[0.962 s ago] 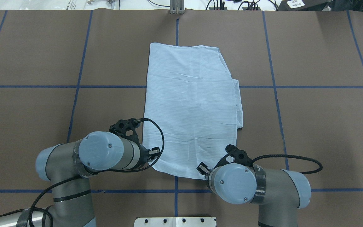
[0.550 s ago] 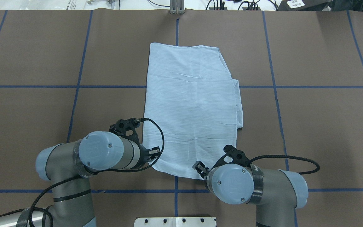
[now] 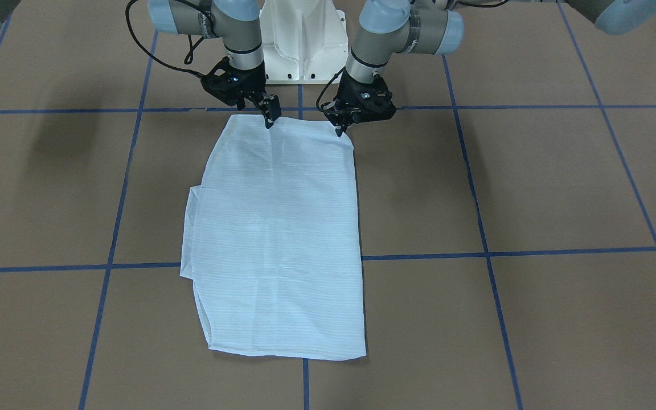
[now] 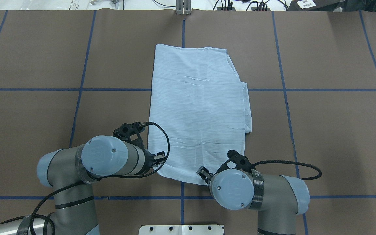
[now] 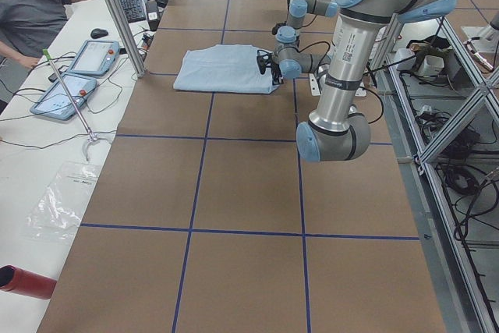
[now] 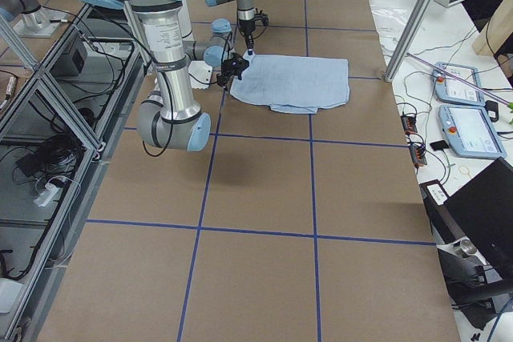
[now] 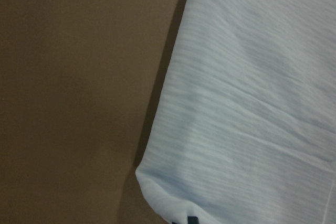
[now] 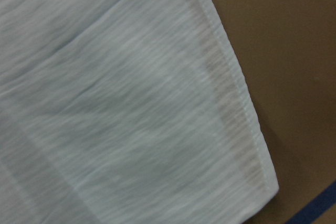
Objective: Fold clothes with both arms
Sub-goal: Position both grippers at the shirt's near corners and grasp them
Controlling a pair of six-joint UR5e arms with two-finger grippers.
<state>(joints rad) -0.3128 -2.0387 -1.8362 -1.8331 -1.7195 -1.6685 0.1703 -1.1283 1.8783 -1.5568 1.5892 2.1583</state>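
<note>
The pale-blue shirt lies flat on the brown table, folded into a long rectangle that runs away from the robot; it also shows in the front-facing view. My left gripper is down at the shirt's near left corner, and its tip looks shut on the cloth there. My right gripper is low over the near edge, inward of the right corner, and looks open. The right wrist view shows hemmed cloth and no fingers.
Blue tape lines divide the brown table cover. The white pedestal base stands just behind both grippers. A person, two teach pendants and a red cylinder are along the far side bench.
My right arm has slid very slightly left along the shirt's near edge, toward the middle. The left arm and the shirt have not moved.
</note>
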